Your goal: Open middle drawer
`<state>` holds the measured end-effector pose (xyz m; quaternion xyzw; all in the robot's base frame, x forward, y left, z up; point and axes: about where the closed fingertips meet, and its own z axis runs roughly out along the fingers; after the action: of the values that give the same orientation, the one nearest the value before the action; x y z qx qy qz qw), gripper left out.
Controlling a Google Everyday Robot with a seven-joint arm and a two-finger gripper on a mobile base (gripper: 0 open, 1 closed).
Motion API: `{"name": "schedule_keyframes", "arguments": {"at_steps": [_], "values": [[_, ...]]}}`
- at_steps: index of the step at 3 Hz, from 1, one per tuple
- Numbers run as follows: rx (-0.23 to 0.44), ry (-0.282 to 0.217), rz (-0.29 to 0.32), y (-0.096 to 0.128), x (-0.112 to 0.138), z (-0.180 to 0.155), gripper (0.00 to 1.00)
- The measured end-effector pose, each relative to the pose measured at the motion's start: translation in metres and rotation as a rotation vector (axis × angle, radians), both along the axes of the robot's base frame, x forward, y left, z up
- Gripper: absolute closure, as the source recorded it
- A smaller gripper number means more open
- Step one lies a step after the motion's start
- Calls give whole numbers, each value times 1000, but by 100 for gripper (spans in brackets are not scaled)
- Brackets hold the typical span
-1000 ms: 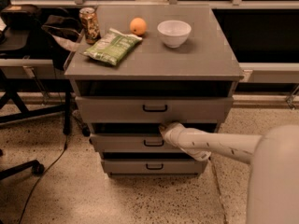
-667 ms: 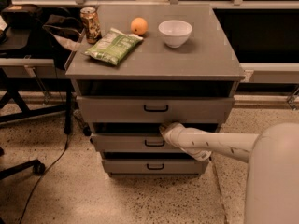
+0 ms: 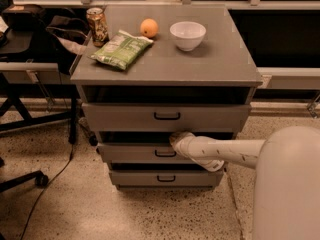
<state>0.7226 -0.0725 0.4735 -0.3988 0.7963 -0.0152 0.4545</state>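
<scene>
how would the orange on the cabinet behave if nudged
The orange is round and lies loose on the flat cabinet top, so it would probably roll. It looks firm, likely easy to grip. The gripper is down at the upper edge of the middle drawer, so only a jolt seems likely to disturb it.

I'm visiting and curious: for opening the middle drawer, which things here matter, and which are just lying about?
Part of the job: middle drawer; its black bar handle; gripper, at that drawer's top edge just above the handle.

Just lying about: soda can, green snack bag, orange and white bowl on the cabinet top; top drawer; bottom drawer.
</scene>
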Motion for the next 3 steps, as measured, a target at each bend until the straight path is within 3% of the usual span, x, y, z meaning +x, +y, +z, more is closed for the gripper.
{"name": "schedule_keyframes", "arguments": {"at_steps": [2,3], "values": [[-36,32,24,-4,-4,-8,100],[-63,78,51,-7,-8,-18,100]]}}
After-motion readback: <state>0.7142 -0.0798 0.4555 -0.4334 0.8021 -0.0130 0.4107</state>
